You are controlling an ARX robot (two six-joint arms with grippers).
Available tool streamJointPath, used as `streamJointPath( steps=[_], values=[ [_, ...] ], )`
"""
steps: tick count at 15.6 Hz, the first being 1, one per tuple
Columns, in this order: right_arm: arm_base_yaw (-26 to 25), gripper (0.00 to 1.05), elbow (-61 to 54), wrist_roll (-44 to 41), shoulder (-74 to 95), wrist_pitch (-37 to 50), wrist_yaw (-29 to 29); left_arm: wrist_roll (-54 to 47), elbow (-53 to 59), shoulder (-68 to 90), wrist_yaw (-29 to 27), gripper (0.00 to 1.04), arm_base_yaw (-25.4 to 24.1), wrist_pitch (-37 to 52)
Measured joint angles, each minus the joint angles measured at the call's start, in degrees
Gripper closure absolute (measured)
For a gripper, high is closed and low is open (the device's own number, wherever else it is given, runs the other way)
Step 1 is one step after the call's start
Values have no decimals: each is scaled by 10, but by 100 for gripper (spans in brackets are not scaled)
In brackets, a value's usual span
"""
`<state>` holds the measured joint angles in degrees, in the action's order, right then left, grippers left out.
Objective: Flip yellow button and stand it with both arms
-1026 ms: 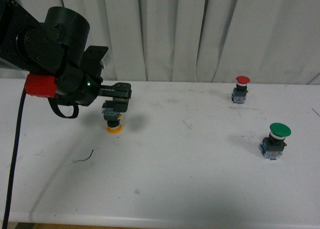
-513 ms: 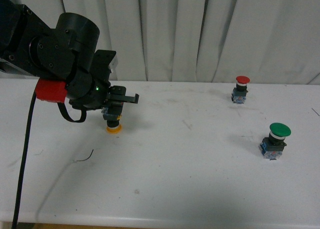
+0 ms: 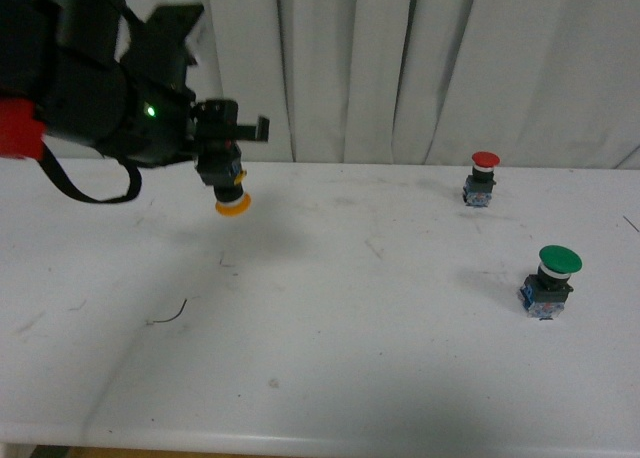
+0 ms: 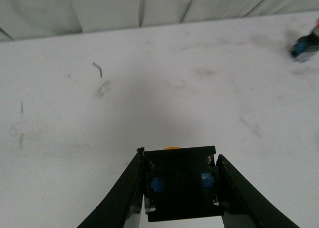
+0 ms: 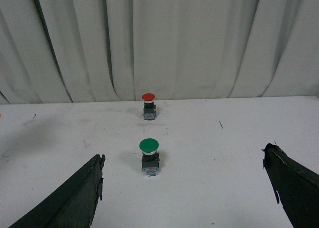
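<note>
My left gripper (image 3: 224, 156) is shut on the yellow button (image 3: 229, 192) and holds it in the air above the white table (image 3: 330, 308), upside down, yellow cap hanging down and tilted a little. In the left wrist view the black-and-blue base (image 4: 180, 183) sits clamped between the two fingers (image 4: 122, 198), with a sliver of the yellow cap above it. My right gripper (image 5: 183, 161) is open and empty, off the front view; the green-capped button (image 5: 149, 157) stands on the table ahead of it.
A red-capped button (image 3: 482, 179) stands at the back right of the table and the larger green-capped button (image 3: 551, 280) stands nearer on the right. A small dark wire scrap (image 3: 168, 315) lies at the front left. White curtains (image 3: 400, 68) hang behind.
My left arm has lifted the yellow button off the table and raised it, with the cap still pointing down. The other buttons have not moved.
</note>
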<state>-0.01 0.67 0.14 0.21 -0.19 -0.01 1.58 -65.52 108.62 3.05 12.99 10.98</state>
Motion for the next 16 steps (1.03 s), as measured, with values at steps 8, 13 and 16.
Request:
streamJointPath(
  steps=[8, 13, 16],
  values=[
    [0, 6, 0, 0, 0, 0, 0, 316, 343, -254, 233, 69, 34, 311],
    [0, 6, 0, 0, 0, 0, 0, 460, 360, -240, 289, 69, 34, 485],
    [0, 6, 0, 0, 0, 0, 0, 529, 370, -220, 289, 69, 37, 556]
  ],
)
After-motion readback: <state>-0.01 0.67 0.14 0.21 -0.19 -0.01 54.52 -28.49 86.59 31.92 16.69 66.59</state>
